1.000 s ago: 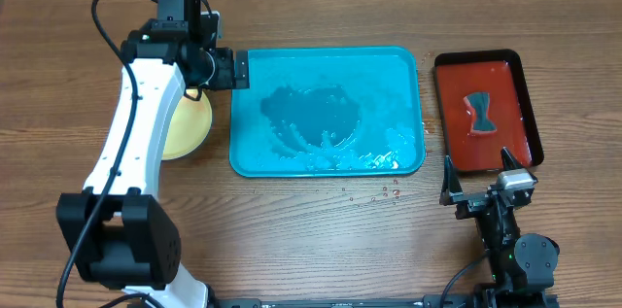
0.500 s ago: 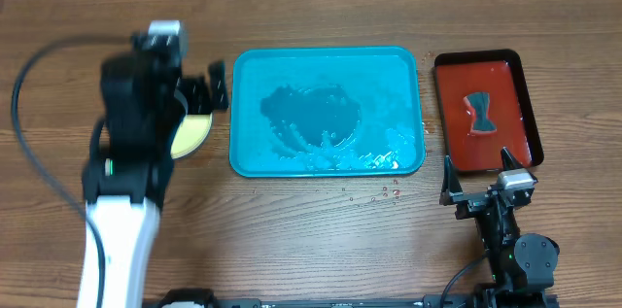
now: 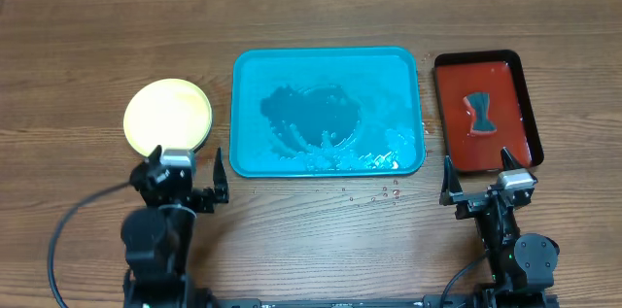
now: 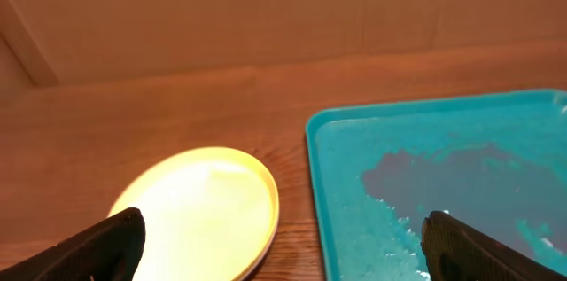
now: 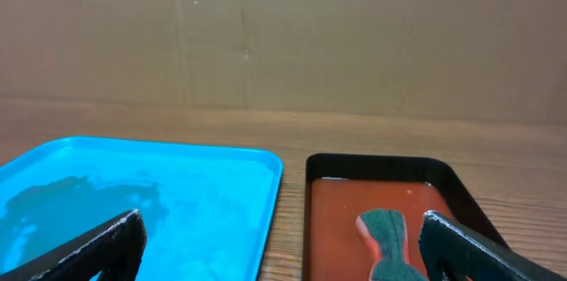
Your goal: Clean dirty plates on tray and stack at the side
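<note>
A stack of plates with a yellow-green plate on top sits on the table left of the teal-blue tray. The plate also shows in the left wrist view, next to the tray. The tray holds only wet suds and a dark wet patch. My left gripper is open and empty, raised at the front, just in front of the plate. My right gripper is open and empty at the front right. The tray also shows in the right wrist view.
A dark red black-rimmed tray stands right of the teal tray, holding a green sponge, also seen in the right wrist view. Small water drops lie on the table in front of the teal tray.
My left arm has pulled back from above the plate stack to the front of the table, leaving the yellow-green plate uncovered. The right arm has not moved.
</note>
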You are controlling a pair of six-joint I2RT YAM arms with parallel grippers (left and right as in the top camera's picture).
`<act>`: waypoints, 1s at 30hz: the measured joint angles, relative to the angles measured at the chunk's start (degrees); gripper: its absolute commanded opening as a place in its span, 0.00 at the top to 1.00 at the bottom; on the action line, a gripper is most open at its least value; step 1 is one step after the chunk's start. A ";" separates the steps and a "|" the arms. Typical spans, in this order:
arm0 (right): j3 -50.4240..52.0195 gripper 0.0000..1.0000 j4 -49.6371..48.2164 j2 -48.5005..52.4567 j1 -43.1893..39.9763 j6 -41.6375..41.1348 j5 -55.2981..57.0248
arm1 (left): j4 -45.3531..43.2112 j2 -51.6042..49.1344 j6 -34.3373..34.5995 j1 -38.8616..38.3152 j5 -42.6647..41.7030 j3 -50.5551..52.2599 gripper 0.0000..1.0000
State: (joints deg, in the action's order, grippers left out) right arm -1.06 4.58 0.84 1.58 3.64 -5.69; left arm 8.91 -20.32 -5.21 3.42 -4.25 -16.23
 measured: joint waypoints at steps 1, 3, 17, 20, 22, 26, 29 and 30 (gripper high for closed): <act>0.00 0.00 0.02 0.00 0.00 -0.02 0.00 | 0.00 1.97 -1.03 0.00 0.00 1.03 0.00; 0.00 0.00 0.04 0.00 0.02 0.00 0.02 | -0.22 5.55 -2.71 0.00 0.00 2.67 0.00; 0.00 0.00 0.02 0.00 0.00 -0.04 0.04 | -1.95 17.49 -14.73 0.00 0.00 11.91 0.00; 0.00 0.00 0.02 0.00 0.00 -0.02 0.02 | -2.05 17.94 -16.39 0.00 0.00 12.68 0.00; 0.00 0.00 0.02 0.00 0.00 0.00 0.02 | -2.10 18.58 -17.53 0.00 0.00 13.05 0.00; 0.00 0.00 0.02 0.00 0.00 -0.02 0.02 | -4.07 19.41 -19.06 0.00 0.00 14.38 0.00; 0.00 0.00 -0.02 0.00 0.00 0.00 0.07 | -4.24 19.41 -19.41 0.00 0.00 15.28 0.00; 0.00 0.00 0.00 0.00 0.00 -0.02 0.04 | -4.28 19.41 -19.41 0.00 0.00 15.39 0.00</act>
State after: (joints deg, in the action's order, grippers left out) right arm -1.06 4.58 0.84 1.58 3.62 -5.65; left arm 4.62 -0.91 -24.62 3.42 -4.25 -0.84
